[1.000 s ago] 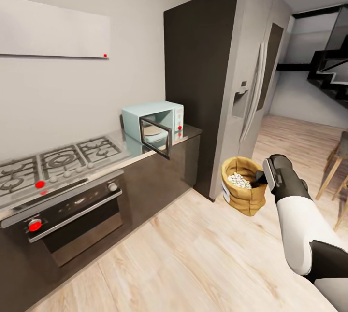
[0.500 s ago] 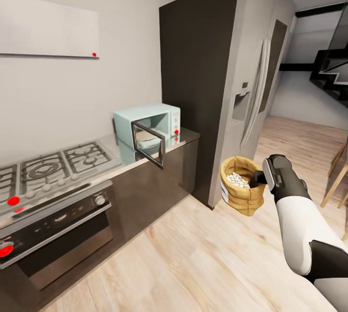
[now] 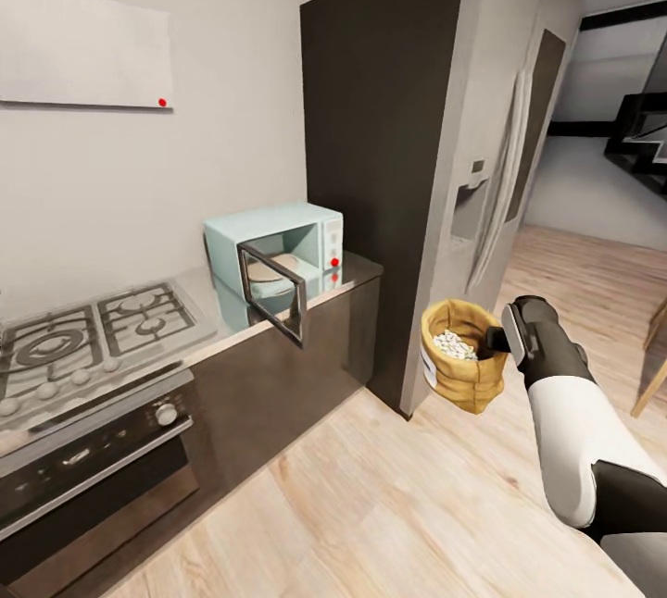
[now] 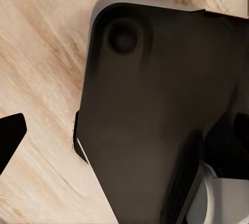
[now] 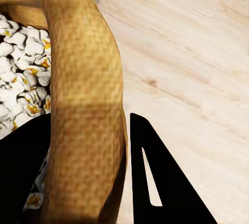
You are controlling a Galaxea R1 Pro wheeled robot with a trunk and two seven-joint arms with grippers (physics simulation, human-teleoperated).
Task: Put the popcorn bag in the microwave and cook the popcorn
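My right gripper (image 3: pixel 496 343) is shut on the rolled rim of the popcorn bag (image 3: pixel 463 371), a tan burlap sack that hangs above the wood floor in front of the fridge. Whitish popcorn (image 3: pixel 454 344) is heaped inside it. In the right wrist view the rim (image 5: pixel 85 104) runs between the two black fingers, with popcorn (image 5: pixel 21 78) beside it. The mint-blue microwave (image 3: pixel 310 232) stands on the grey countertop (image 3: pixel 361 267) to the left, its door (image 3: pixel 273 292) swung open toward me. In the left wrist view one black fingertip (image 4: pixel 10 138) hangs over the floor beside my dark base.
A tall dark-sided fridge (image 3: pixel 463 163) stands right of the countertop. The gas hob (image 3: pixel 93 330) and oven (image 3: pixel 83 468) sit left of the microwave, under a flat grey hood (image 3: pixel 83 47). Wood floor (image 3: pixel 371 505) lies between me and the cabinets. A chair leg (image 3: pixel 653 380) shows at far right.
The whole view has shifted: the hob and oven slid left and the microwave and fridge look nearer. The bag stays held in my right gripper at the same place in view.
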